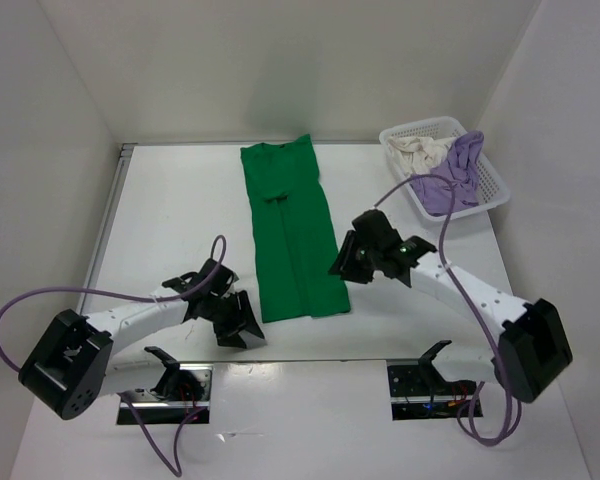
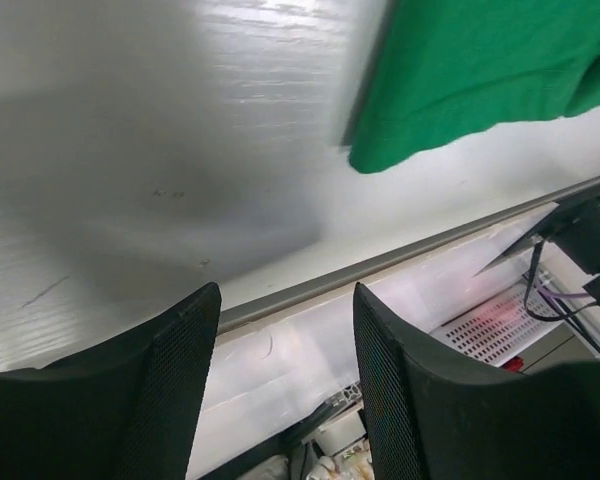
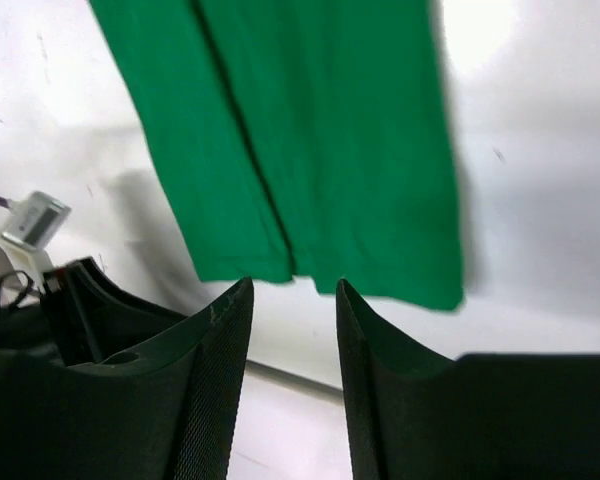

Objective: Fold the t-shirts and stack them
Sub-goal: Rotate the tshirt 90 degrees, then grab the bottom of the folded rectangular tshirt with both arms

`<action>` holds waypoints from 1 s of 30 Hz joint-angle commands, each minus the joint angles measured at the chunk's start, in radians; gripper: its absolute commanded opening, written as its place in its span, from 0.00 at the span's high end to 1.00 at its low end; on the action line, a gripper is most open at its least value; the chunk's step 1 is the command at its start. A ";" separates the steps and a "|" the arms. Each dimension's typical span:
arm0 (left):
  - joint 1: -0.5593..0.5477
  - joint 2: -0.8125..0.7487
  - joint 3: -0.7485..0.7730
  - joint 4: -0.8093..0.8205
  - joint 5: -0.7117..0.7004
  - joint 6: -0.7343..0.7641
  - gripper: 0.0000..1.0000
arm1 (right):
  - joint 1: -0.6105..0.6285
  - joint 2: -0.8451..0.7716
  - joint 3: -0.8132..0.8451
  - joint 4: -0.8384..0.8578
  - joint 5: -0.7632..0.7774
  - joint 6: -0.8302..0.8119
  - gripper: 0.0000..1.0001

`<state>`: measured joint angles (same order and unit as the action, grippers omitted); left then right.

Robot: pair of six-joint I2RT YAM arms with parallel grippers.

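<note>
Green shirt mostly beyond the left wrist view's edges; cream shirt partly under lavender shirt.

Lab test cell: plain white walls, white table, exposed cabling.

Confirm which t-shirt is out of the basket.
The green t-shirt, lying flat as a long strip on the table; the lavender t-shirt and cream t-shirt sit crumpled in the white basket.

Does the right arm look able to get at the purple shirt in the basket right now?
Probably yes. The purple shirt lies on top in the white basket, uncovered, and the right gripper is open and empty, with nothing standing between them. Whether the arm stretches that far is uncertain.
</note>
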<state>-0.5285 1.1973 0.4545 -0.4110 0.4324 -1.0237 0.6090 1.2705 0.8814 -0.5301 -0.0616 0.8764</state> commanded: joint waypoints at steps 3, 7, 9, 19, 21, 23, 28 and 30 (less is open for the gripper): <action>0.001 -0.001 0.023 0.099 0.020 -0.035 0.37 | -0.002 -0.144 -0.133 -0.007 0.084 0.113 0.60; 0.001 0.054 0.053 0.169 -0.016 -0.058 0.38 | -0.035 -0.145 -0.215 -0.010 0.074 0.125 0.61; 0.001 0.064 0.067 0.169 -0.056 -0.069 0.40 | -0.035 -0.157 -0.274 0.030 0.054 0.156 0.61; 0.010 0.148 0.053 0.268 -0.109 -0.124 0.45 | -0.035 -0.034 -0.335 0.192 0.026 0.148 0.52; 0.010 0.148 0.053 0.268 -0.138 -0.124 0.50 | -0.035 -0.022 -0.335 0.217 0.014 0.139 0.52; 0.010 0.148 0.062 0.268 -0.138 -0.124 0.53 | -0.035 -0.001 -0.335 0.231 0.014 0.130 0.54; 0.010 0.170 0.072 0.278 -0.138 -0.124 0.64 | -0.035 0.044 -0.325 0.257 -0.020 0.121 0.64; 0.010 0.170 0.072 0.287 -0.138 -0.124 0.69 | -0.035 0.044 -0.334 0.266 -0.029 0.121 0.68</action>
<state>-0.5220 1.3552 0.4984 -0.1478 0.3157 -1.1381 0.5770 1.3121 0.5537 -0.3344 -0.0769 1.0050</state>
